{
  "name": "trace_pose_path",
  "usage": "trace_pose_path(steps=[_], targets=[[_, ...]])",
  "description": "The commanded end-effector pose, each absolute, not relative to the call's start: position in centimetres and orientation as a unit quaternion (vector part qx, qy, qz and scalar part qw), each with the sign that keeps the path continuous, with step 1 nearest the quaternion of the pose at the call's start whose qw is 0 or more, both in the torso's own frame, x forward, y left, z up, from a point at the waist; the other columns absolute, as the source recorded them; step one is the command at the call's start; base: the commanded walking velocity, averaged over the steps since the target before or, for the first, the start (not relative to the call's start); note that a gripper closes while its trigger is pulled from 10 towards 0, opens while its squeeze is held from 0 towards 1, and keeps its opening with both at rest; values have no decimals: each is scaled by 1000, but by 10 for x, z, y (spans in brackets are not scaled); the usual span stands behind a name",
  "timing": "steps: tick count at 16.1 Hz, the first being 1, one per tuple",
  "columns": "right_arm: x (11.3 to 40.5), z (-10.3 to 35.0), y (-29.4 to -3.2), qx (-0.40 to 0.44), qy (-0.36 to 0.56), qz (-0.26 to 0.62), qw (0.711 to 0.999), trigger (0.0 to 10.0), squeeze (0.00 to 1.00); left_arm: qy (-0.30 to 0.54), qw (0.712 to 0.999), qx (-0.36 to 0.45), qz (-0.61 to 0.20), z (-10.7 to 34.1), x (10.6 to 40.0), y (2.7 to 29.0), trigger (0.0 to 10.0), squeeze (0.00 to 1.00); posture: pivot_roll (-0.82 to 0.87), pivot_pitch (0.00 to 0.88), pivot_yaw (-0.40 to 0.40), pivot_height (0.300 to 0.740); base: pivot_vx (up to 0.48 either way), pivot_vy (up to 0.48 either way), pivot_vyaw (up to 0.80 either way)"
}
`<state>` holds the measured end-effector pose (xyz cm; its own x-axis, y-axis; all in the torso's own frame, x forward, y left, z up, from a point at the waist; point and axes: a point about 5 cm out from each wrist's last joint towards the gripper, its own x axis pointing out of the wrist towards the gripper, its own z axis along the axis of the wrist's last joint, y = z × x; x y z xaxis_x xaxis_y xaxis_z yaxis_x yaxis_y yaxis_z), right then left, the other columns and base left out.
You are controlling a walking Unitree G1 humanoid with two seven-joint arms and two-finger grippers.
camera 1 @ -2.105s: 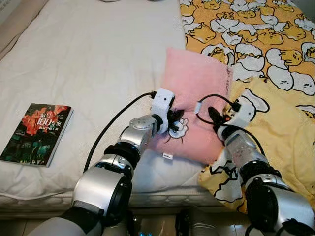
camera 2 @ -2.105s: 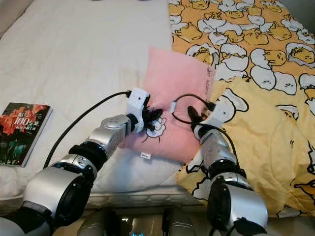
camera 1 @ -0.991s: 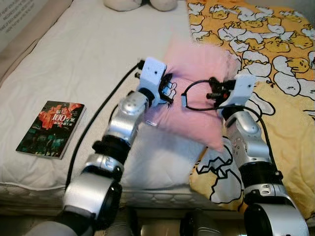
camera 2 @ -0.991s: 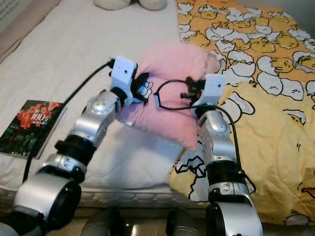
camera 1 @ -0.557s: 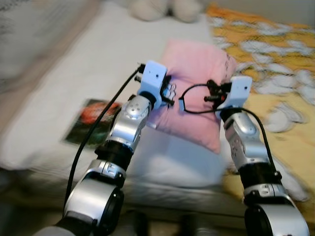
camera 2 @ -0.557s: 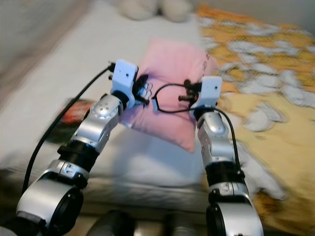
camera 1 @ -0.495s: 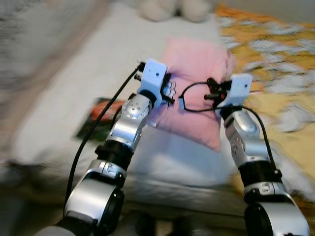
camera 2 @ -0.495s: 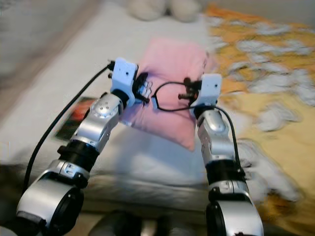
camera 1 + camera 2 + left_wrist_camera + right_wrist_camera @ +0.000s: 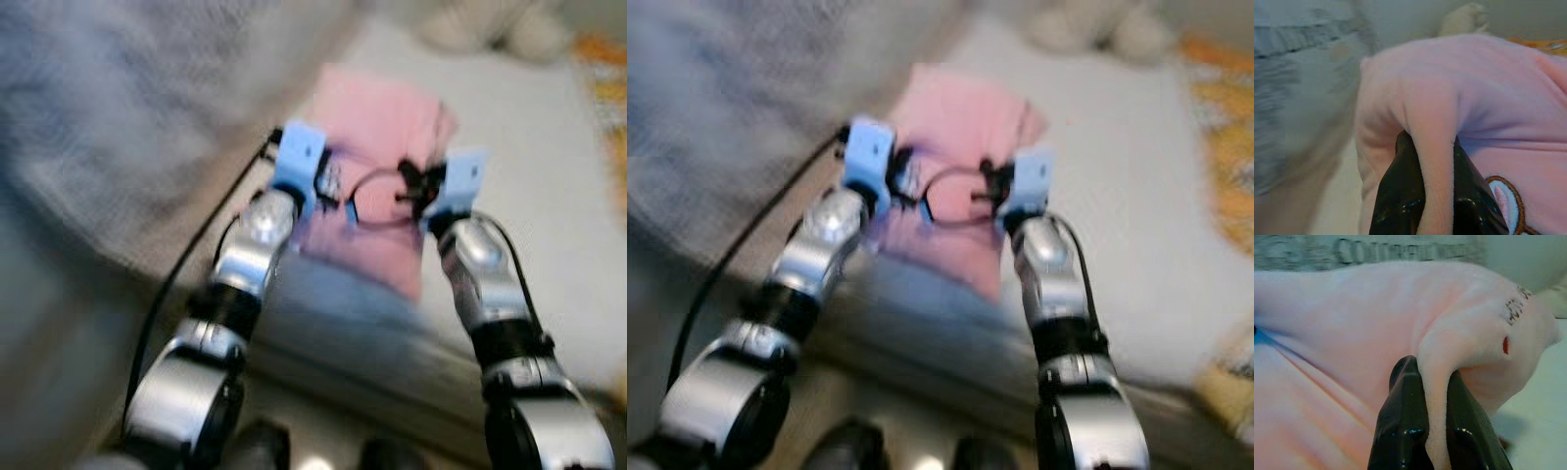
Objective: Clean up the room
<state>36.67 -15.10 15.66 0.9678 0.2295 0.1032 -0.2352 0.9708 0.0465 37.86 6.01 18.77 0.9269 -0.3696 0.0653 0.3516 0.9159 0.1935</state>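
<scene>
The left gripper [image 9: 1430,205] and the right gripper [image 9: 1437,440] each pinch a fold of the pink pillow [image 9: 377,147], held above the bed [image 9: 549,225], mid-carry, so next it needs a resting spot.

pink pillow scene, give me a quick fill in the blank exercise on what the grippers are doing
1. Both grippers hold a pillow whose colour is ____.
2. The left gripper has a fold of the pillow pinched ____ its two black fingers.
3. The right gripper is shut on the ____.
4. The pillow is held ____ the white bed, not lying on it.

Missing words: pink; between; pillow; above
</scene>
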Motion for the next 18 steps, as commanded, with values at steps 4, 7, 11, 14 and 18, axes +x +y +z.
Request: trace_pose_path(steps=[4, 7, 11, 14, 18], targets=[[359, 141, -175, 35, -30, 68, 997, 10000, 0, -87, 977, 108, -161, 206, 384, 71, 10000, 0, -67, 1, -21, 722, 326, 0, 0], [357, 137, -171, 34, -25, 72, 997, 10000, 0, -85, 977, 111, -162, 204, 384, 72, 10000, 0, -66, 11, -25, 722, 469, 0, 0], [356, 135, -166, 29, -21, 82, 996, 10000, 0, -68, 982, 91, -149, 199, 385, 75, 10000, 0, -71, 20, -28, 722, 467, 0, 0], [355, 134, -164, 31, -18, 86, 996, 10000, 0, -65, 984, 97, -134, 200, 388, 78, 10000, 0, -77, 24, -25, 722, 445, 0, 0], [353, 129, -162, 29, -8, 94, 995, 10000, 0, -60, 986, 97, -120, 200, 391, 82, 10000, 0, -79, 31, -29, 722, 443, 0, 0]])
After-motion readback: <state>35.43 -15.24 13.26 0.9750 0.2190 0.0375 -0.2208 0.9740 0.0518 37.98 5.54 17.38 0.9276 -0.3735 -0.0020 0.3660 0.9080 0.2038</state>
